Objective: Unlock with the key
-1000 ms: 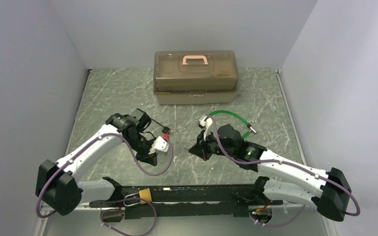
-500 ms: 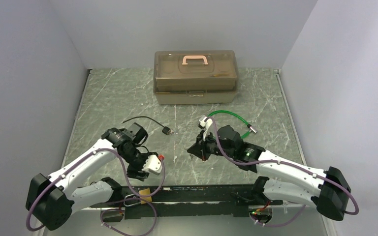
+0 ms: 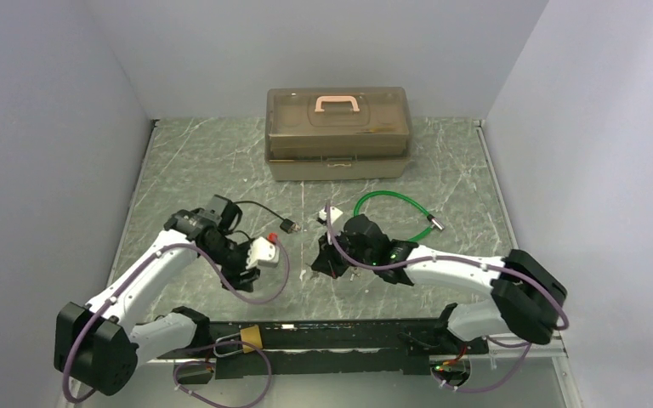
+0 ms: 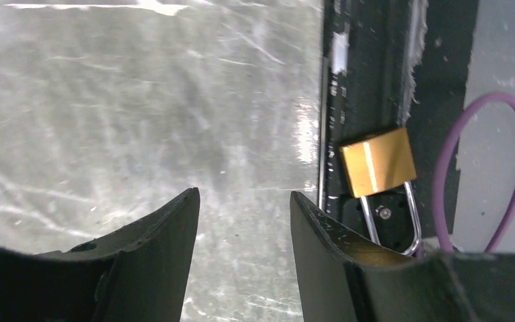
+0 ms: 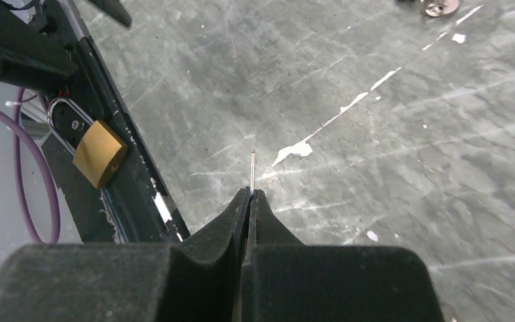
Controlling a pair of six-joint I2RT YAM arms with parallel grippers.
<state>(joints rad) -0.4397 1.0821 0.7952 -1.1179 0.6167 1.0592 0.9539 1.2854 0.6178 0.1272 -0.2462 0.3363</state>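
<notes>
A brass padlock (image 3: pixel 251 337) with a steel shackle lies on the black rail at the table's near edge. It shows in the left wrist view as padlock (image 4: pixel 379 161) and in the right wrist view as padlock (image 5: pixel 98 153). My left gripper (image 3: pixel 242 272) hovers over the table just behind it, open, with nothing between its fingers (image 4: pixel 241 194). My right gripper (image 3: pixel 323 263) is shut on the key (image 5: pixel 253 171). Only the key's thin blade shows, edge-on, sticking out past the fingertips (image 5: pixel 250 192) over the table, apart from the padlock.
A brown toolbox (image 3: pixel 337 132) with a pink handle stands at the back. A green cable (image 3: pixel 391 200) and a black cable with a plug (image 3: pixel 287 226) lie mid-table. The black rail (image 3: pixel 349 336) runs along the near edge, with purple arm cables (image 4: pixel 489 174) beside it.
My left gripper went from shut to open; its arm swung toward the near rail, then drew back a little. My right arm reached leftward, still holding the key.
</notes>
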